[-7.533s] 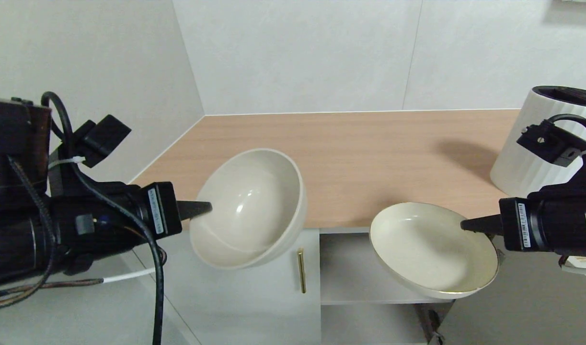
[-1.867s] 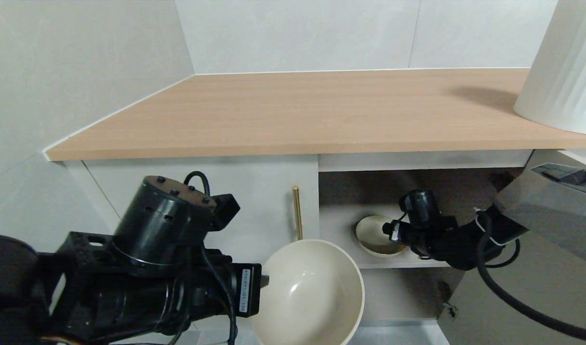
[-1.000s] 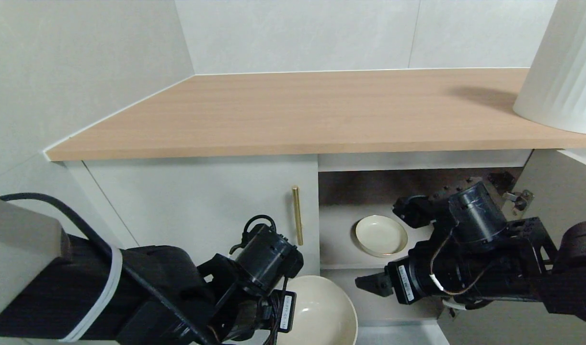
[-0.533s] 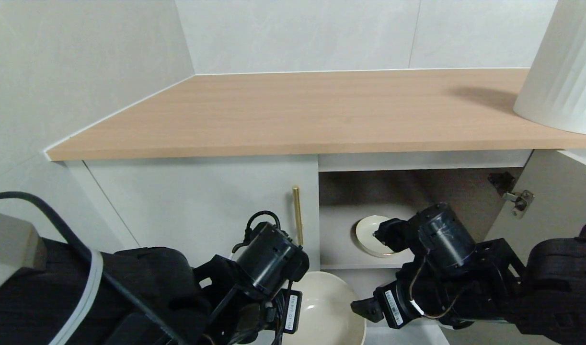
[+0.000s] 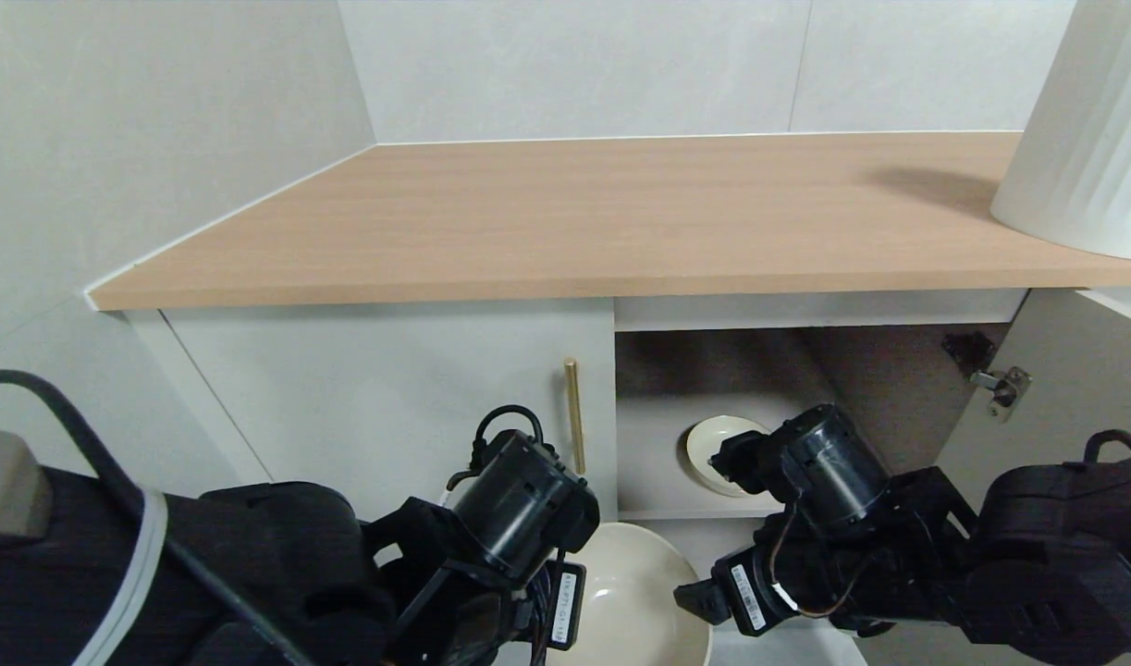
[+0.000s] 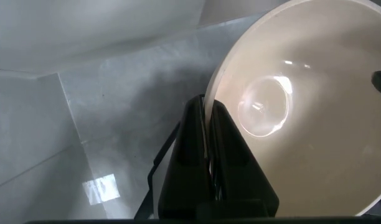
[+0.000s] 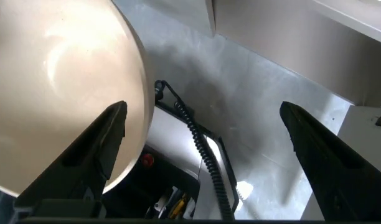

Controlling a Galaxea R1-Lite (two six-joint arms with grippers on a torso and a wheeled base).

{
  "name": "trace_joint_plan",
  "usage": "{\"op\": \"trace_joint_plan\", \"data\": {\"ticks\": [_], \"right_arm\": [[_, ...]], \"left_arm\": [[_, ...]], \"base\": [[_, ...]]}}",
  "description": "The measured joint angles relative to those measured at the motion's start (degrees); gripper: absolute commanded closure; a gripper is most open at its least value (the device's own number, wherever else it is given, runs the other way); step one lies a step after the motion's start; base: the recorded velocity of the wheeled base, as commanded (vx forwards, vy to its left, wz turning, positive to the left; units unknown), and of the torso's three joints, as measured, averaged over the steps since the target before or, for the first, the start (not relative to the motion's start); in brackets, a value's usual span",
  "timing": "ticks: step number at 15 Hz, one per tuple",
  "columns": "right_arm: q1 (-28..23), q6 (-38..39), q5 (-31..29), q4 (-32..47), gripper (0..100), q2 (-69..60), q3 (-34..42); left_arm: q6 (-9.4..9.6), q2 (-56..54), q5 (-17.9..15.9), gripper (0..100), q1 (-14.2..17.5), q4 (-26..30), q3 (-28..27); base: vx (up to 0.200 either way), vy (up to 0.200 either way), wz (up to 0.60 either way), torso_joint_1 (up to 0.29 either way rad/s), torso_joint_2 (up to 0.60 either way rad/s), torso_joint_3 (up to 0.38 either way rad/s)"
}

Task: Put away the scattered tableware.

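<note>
Pinching the bowl (image 5: 625, 592) by its rim, the left gripper (image 6: 206, 109) holds it low before the cabinet (image 5: 389, 388), lower edge cut off. The right gripper (image 7: 203, 124) gapes empty beside it. The half-hidden plate (image 5: 713, 442) seems to rest on the shelf (image 5: 648, 472).

Left gripper (image 6: 206, 107) clamped on the rim of a cream bowl (image 6: 315, 112).

Its two black fingers (image 6: 192, 134) pinch the bowl's edge, one inside the wall and one outside. The glossy inside of the bowl faces the camera, with a bright ring of glare near its bottom. Beneath lies a grey tiled floor (image 6: 84, 118) with a pale patch of reflected light.
</note>
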Motion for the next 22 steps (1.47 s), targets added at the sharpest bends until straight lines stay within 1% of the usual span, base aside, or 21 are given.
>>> {"op": "trace_joint_plan", "data": {"ticks": [16,17,22], "right_arm": [[0.00,0.00,0.13,-0.11,100,0.32,-0.10],[0.00,0.00,0.11,-0.11,100,0.34,-0.10],[-0.13,-0.04,-0.55,0.65,100,0.65,0.01]], "left_arm": [[-0.13,-0.13,1.56,100,-0.23,-0.07,-0.22],[-0.13,-0.13,1.58,0,-0.23,-0.07,-0.24],[-0.13,-0.17,2.13,0,-0.09,0.61,-0.22]], "base": [[0.000,0.000,0.00,0.000,0.00,0.000],[0.000,0.000,0.00,0.000,0.00,0.000],[0.000,0.000,0.00,0.000,0.00,0.000]]}}
